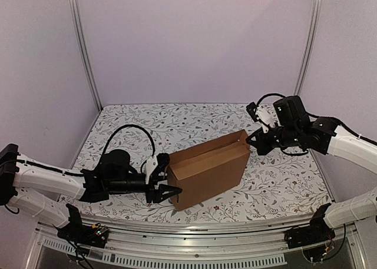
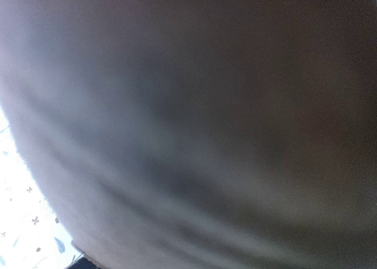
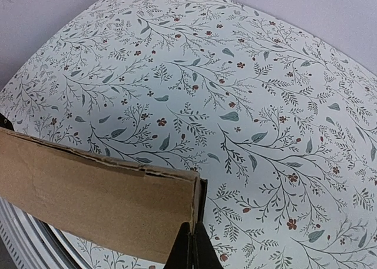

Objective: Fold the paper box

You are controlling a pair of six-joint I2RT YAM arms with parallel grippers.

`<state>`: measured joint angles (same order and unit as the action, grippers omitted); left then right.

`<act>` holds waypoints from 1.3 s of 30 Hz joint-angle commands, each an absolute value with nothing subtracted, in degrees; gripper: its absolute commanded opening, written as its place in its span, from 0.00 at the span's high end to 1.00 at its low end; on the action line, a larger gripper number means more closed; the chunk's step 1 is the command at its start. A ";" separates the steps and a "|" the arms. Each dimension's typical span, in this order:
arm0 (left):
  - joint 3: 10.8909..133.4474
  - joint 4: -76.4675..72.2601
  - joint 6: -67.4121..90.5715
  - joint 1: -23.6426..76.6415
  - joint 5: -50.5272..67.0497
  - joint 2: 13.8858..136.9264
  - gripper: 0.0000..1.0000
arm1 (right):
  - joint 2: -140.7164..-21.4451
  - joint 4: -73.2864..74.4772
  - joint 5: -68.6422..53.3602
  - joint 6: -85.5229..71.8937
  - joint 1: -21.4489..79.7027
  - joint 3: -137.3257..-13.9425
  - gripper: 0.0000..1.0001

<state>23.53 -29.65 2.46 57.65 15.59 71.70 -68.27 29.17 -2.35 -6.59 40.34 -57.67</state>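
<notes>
Cardboard, plain and brown, makes up the paper box (image 1: 206, 169), which is folded into a shallow carton and stood on 1 long edge on the floral table (image 1: 277, 181), between the 2 sets of fingers.

The left fingers (image 1: 168, 192) are spread about the box's left end. 1 finger is laid at the upper part of that end and 1 against the front face low down, so this end is grasped between them. From the left wrist, nearly the whole view is filled by a blurred grey-brown surface close to the lens. Only a sliver of the table (image 2: 23, 222) is shown at the lower left corner, and the fingers themselves are not shown there.

The right fingers (image 1: 257, 140) are clenched tight together and set at the box's upper right corner. From the right wrist, the clenched tips (image 3: 189, 248) are seen just under the end of the cardboard (image 3: 88, 198), at its lower corner. Whether any cardboard is pinched between them cannot be told. Beyond those tips, the patterned table (image 3: 247, 104) is seen as far as a pale wall.
</notes>
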 commanded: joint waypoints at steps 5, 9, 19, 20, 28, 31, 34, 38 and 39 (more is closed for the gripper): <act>23.55 -24.99 2.25 57.66 15.20 72.07 0.73 | -65.31 30.60 -1.85 -8.36 42.01 -51.14 1.00; 23.83 -24.81 2.02 57.61 15.27 72.54 0.73 | -64.19 28.95 -1.50 -9.66 42.75 -48.91 1.00; 23.72 -24.30 2.99 57.35 12.27 71.37 0.61 | -63.57 25.69 3.93 -13.05 45.25 -45.26 1.00; 23.51 -24.34 3.27 57.32 11.70 70.85 0.59 | -63.41 25.60 4.22 -13.22 45.21 -45.12 1.00; 22.62 -21.12 4.62 57.22 7.87 66.05 0.44 | -61.58 24.91 6.08 -14.65 45.86 -44.36 1.00; 21.70 -20.00 5.53 57.22 6.94 63.97 0.42 | -60.79 24.41 8.06 -15.70 46.74 -44.13 1.00; 20.06 -19.84 6.68 57.17 5.32 61.28 0.35 | -60.00 24.18 10.98 -16.38 48.01 -43.98 1.00; 17.75 -19.95 7.59 57.05 1.96 58.28 0.20 | -58.80 22.91 13.57 -17.61 49.61 -43.27 1.00; 17.35 -19.91 7.72 57.06 1.33 57.67 0.14 | -58.51 22.72 14.65 -17.81 50.19 -43.12 1.00</act>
<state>19.79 -22.35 5.52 57.58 7.51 59.75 -59.44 18.46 9.76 -15.92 48.62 -45.30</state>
